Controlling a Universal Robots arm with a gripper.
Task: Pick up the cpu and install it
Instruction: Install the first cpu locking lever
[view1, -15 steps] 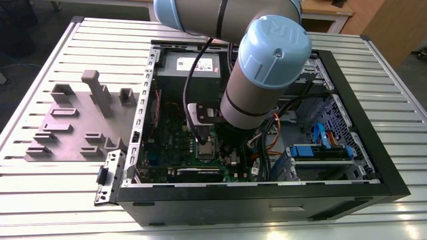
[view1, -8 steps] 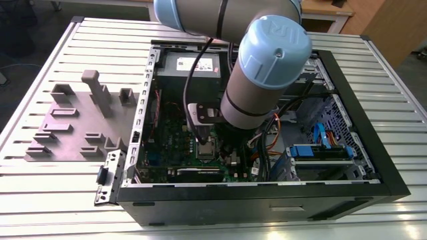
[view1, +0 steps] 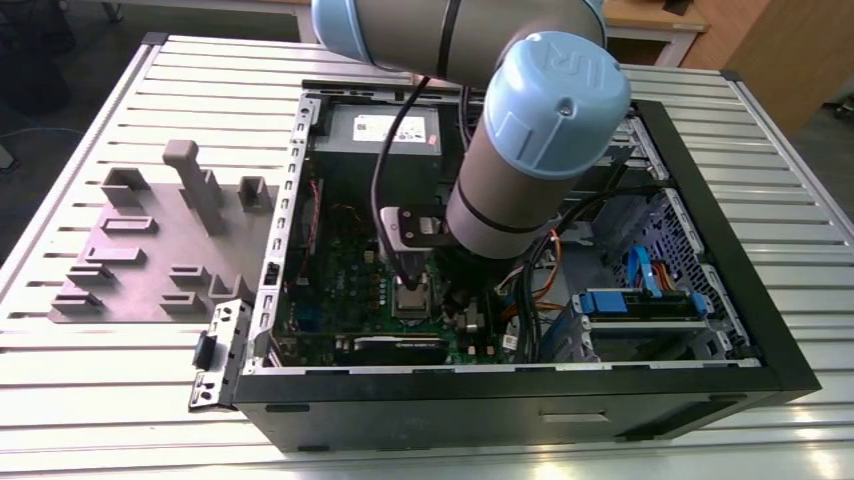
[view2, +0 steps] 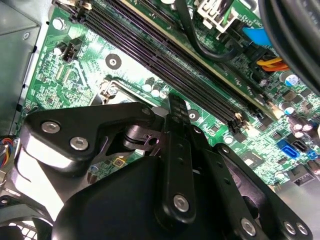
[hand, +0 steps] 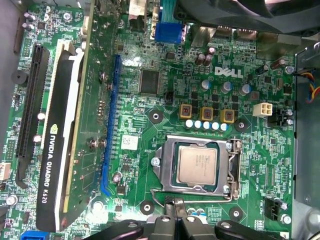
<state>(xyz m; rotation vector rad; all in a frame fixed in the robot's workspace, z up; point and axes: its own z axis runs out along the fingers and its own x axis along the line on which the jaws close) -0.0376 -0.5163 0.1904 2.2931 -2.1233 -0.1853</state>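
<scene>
Seen in the exterior view: an open computer case (view1: 721, 330) lying on a slatted metal table (view1: 120, 380), with a grey fixture plate of upright blocks (view1: 160, 250) on the exterior view's left and a power supply (view1: 380, 135) at the far end of the case. Reaching down into the case from above, the arm (view1: 534, 150), its blue-capped joint over the middle and the gripper (view1: 411, 290) lowered close over the green motherboard (view1: 350, 275). Shown in the first wrist view and visible in the exterior view too: the cpu (hand: 197, 164), pale silver and square, lying flat inside the socket frame (hand: 165, 170) on the board, with the retaining lever (hand: 235, 165) running along one side. Beside it, a graphics card (hand: 65, 145) standing in its slot and a blue expansion slot (hand: 109, 125). Fingertips closed together just beside the socket's edge, apart from the chip, holding nothing. Given by the second wrist view: the black linkage of the gripper (view2: 177, 107) up close, fingers pressed together, and long dark memory slots (view2: 165, 55) running across the board behind.
</scene>
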